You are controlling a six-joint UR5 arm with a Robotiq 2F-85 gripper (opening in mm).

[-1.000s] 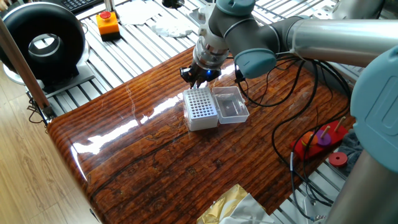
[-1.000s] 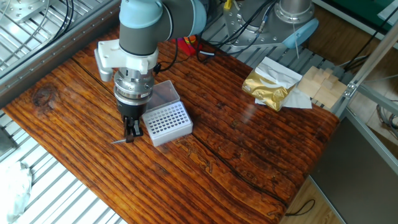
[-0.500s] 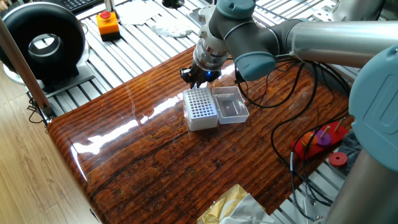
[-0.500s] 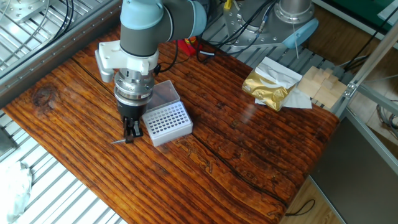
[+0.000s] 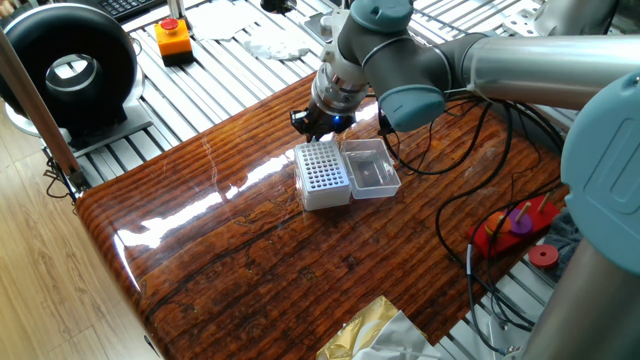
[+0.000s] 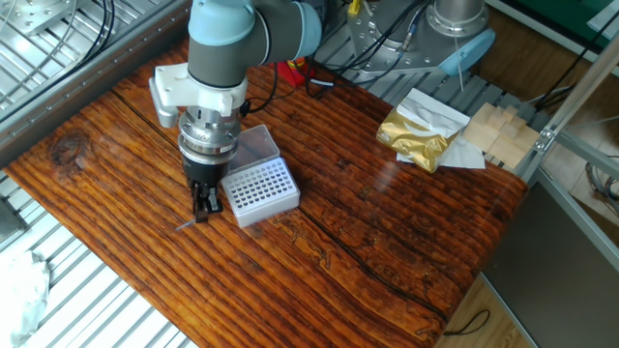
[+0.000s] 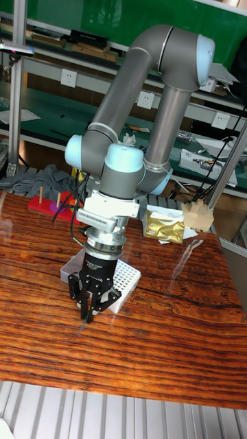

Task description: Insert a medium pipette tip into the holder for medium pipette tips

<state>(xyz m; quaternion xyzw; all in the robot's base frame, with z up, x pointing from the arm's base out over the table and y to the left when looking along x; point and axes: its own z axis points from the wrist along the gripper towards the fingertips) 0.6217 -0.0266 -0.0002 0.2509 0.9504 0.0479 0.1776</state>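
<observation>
Pale pipette tip hangs pinched in the closed fingers (white holder just beside them).

I can make out the tip at the gripper: thin and pale. The jaws clamp it. The holder sits partly hidden behind the gripper.

No text can be read anywhere (labels too blurred)
</observation>
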